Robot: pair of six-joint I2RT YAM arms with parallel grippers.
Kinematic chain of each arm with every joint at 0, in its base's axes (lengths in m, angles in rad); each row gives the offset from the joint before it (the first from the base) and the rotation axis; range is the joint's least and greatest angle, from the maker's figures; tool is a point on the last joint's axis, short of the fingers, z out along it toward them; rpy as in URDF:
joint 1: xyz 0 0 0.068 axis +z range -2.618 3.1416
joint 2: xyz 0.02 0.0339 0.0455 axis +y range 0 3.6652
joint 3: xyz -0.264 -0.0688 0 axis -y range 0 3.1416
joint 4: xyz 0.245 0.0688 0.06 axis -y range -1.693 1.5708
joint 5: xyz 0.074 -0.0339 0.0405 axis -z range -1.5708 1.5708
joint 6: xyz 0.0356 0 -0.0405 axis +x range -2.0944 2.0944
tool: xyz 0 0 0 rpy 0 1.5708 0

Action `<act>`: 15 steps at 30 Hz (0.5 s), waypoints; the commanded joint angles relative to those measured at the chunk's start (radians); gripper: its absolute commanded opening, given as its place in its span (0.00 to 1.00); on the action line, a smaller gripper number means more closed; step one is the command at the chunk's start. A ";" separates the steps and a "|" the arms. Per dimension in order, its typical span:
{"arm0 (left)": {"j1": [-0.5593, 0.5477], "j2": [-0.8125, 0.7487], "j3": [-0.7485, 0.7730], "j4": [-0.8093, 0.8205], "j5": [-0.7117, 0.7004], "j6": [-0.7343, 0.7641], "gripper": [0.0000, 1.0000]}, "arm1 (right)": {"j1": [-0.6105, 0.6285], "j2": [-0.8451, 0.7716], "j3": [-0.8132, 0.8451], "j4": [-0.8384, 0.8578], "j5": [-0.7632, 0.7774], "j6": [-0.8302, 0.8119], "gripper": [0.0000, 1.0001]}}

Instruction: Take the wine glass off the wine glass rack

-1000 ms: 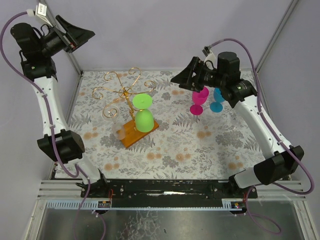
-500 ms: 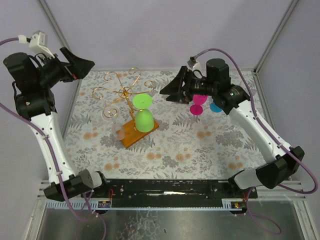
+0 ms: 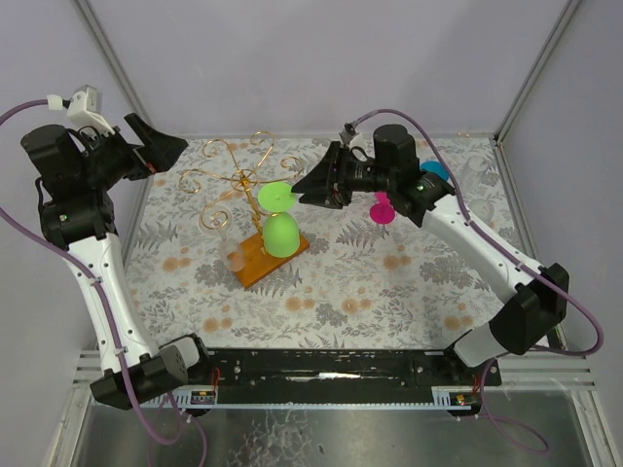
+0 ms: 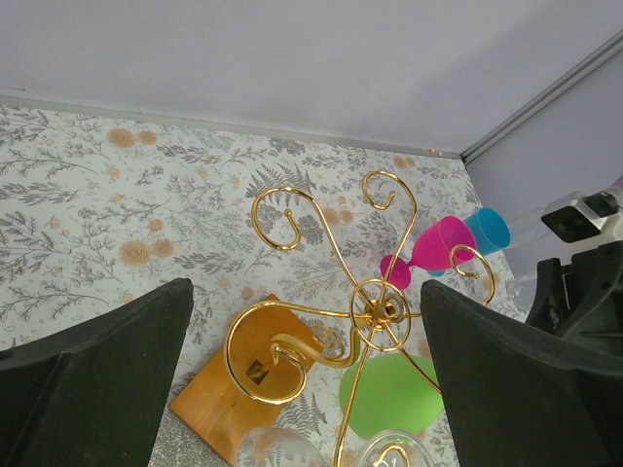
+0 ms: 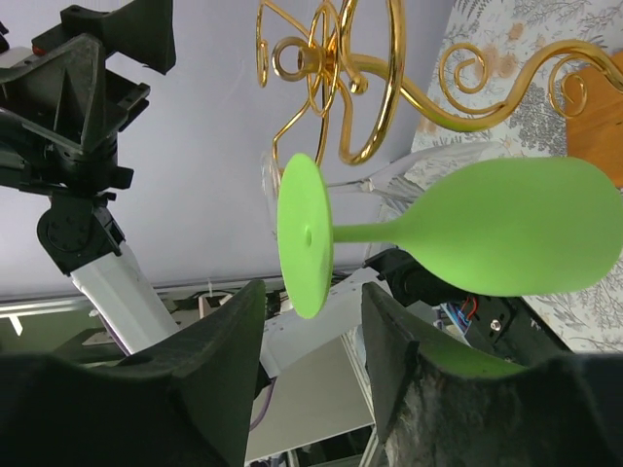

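Lime-green wine glass (image 3: pixel 280 234) hung inverted on gold wire rack (image 3: pixel 232 181), bowl over wooden base (image 3: pixel 261 265). Right gripper (image 3: pixel 303 191) spread, 2 fingers flanking its foot. Left gripper (image 3: pixel 167 146) spread wide. Base's dark mark (image 4: pixel 255 370) unreadable.

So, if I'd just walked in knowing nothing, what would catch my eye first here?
Probably the bright green wine glass, hanging upside down from the thin gold wire rack with curly arms on the left side of the table. The black right gripper is open around the glass's round foot. Behind that arm, a pink glass and a blue glass stand on the flowery tabletop.
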 commanded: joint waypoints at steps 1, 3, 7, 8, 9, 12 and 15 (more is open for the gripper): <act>0.006 -0.017 -0.002 0.033 -0.009 0.002 1.00 | 0.024 0.024 0.007 0.127 -0.026 0.062 0.49; 0.007 -0.019 -0.001 0.033 -0.009 0.005 1.00 | 0.030 0.032 0.008 0.137 -0.026 0.071 0.46; 0.008 -0.020 -0.001 0.030 -0.006 0.011 1.00 | 0.034 0.031 -0.003 0.150 -0.026 0.084 0.37; 0.007 -0.020 -0.001 0.030 -0.006 0.011 1.00 | 0.034 0.029 -0.006 0.150 -0.026 0.083 0.34; 0.007 -0.019 -0.001 0.030 -0.006 0.011 1.00 | 0.034 0.028 -0.010 0.150 -0.026 0.084 0.31; 0.006 -0.016 0.001 0.030 -0.004 0.014 1.00 | 0.033 0.026 -0.017 0.152 -0.027 0.086 0.22; 0.006 -0.012 0.001 0.030 -0.002 0.016 1.00 | 0.034 0.024 -0.022 0.150 -0.027 0.086 0.13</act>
